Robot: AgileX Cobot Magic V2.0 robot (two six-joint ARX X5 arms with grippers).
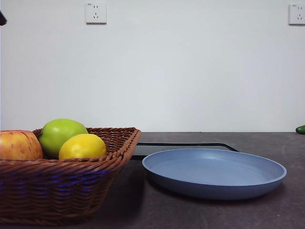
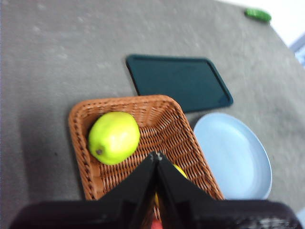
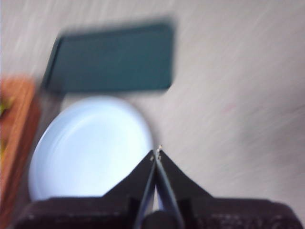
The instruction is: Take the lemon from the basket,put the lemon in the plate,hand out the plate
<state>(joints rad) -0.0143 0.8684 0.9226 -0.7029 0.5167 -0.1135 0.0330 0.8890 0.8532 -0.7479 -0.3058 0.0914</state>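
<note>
The yellow lemon (image 1: 82, 147) lies in the brown wicker basket (image 1: 71, 186) at the front left, beside a green apple (image 1: 61, 134) and a red-yellow apple (image 1: 19, 145). To the right of the basket rests the light blue plate (image 1: 214, 172), with nothing on it. My left gripper (image 2: 156, 156) hangs shut high above the basket (image 2: 164, 126); its jaws hide most of the lemon (image 2: 180, 171). My right gripper (image 3: 157, 154) is shut, high above the plate's (image 3: 90, 143) edge. In the front view only a black tip (image 1: 2, 19) shows at the top left corner.
A flat black tray (image 1: 186, 145) lies behind the plate. At the far right edge of the table a small green object (image 1: 300, 129) sits. Two wall sockets are on the white wall behind.
</note>
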